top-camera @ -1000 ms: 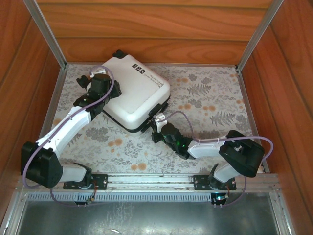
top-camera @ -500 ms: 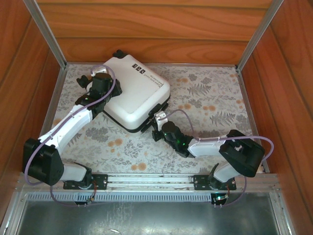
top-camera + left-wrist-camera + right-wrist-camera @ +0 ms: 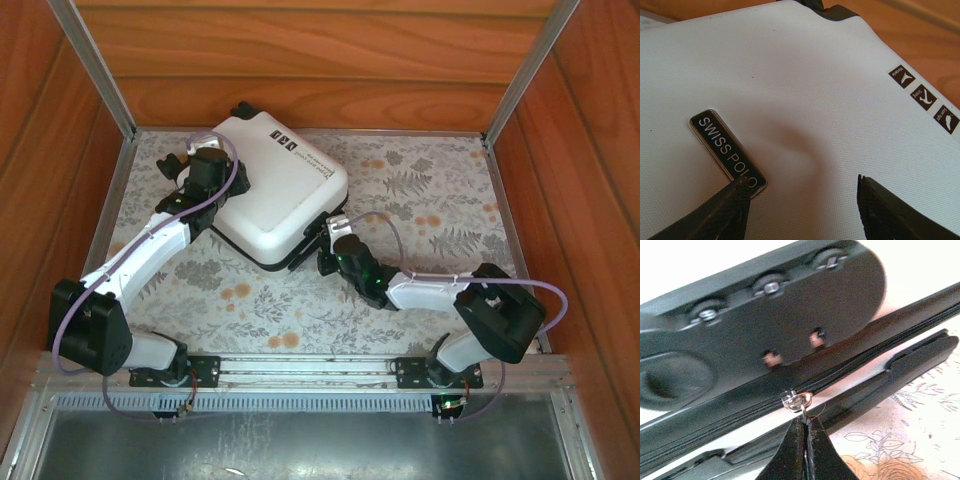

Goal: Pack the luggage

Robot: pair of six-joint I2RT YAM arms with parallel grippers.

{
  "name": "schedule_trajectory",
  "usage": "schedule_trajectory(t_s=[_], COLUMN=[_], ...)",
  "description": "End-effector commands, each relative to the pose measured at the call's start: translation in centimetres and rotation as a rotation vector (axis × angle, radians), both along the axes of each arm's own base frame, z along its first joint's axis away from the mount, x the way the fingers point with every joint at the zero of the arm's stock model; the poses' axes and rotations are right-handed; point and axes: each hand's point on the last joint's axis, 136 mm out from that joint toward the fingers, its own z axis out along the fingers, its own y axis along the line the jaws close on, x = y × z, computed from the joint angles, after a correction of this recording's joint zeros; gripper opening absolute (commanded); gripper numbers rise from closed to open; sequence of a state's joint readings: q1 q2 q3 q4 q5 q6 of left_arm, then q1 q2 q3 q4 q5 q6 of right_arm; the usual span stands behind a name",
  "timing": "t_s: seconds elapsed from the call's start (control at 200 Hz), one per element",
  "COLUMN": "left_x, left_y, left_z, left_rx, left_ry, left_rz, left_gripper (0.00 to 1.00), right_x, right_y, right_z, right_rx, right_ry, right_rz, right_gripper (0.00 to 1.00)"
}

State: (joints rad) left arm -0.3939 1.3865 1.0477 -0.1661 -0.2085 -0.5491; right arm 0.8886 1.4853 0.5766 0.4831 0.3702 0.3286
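One piece of luggage [image 3: 275, 185], a white hard-shell case, lies flat on the floral desk [image 3: 430, 190]. It sits in the back-left part, turned at an angle, with one corner close to the rear wooden wall.

Two arms reach it, one from each side. The left pincer [image 3: 802, 190] is over the broad white shell with its two dark fingers [image 3: 735, 200] spread wide and nothing between them. Whether the tips touch the shell cannot be told. Just beside the left fingertip is one dark badge [image 3: 726, 148] reading SWISS POLO. Three small dark labels [image 3: 924, 96] stand in a row near the shell's far edge.

The right pincer [image 3: 327, 230] is at the case's near-right edge. Seen from the right wrist, its two fingers [image 3: 812, 450] are pressed together, pinching the tab of one silver zip pull [image 3: 797, 401] on the black zip track. Above the pull sits one black lock plate [image 3: 790, 305] carrying three dials [image 3: 771, 286] in a row, with two small slots below them.
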Motion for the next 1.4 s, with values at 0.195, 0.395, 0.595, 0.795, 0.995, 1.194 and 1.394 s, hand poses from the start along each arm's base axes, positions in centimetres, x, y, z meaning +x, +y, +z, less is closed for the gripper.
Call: schedule_trajectory(t_s=[0.195, 0.395, 0.595, 0.795, 0.995, 1.194, 1.394], left_x=[-8.9, -8.9, -9.2, -9.4, -9.5, -9.6, -9.6], left_y=[3.9, 3.7, 3.5, 3.6, 3.7, 3.5, 3.6], left_z=[-14.4, -14.4, -14.4, -14.2, -14.1, -14.3, -14.4], left_rx=[0.191, 0.193, 0.19, 0.2, 0.208, 0.208, 0.221], left_ry=[0.566, 0.567, 0.57, 0.562, 0.557, 0.561, 0.561], left_rz=[0.021, 0.001, -0.017, -0.031, -0.038, -0.048, -0.045], left_gripper=[0.62, 0.62, 0.61, 0.61, 0.61, 0.61, 0.61], right_x=[3.9, 5.2, 6.9, 8.8, 11.4, 13.7, 15.9], right_y=[-6.6, -9.1, -10.4, -10.9, -11.9, -12.8, -13.0], right_z=[0.2, 0.3, -1.3, -1.3, -0.5, -0.6, 0.6], right_rx=[-0.065, -0.079, -0.087, -0.092, -0.096, -0.079, -0.049], right_ry=[0.088, 0.132, 0.3, 0.284, 0.207, 0.239, 0.223], right_rz=[-0.128, -0.112, -0.076, -0.078, -0.09, -0.133, -0.157], right_gripper=[0.0, 0.0, 0.0, 0.0, 0.0, 0.0, 0.0])
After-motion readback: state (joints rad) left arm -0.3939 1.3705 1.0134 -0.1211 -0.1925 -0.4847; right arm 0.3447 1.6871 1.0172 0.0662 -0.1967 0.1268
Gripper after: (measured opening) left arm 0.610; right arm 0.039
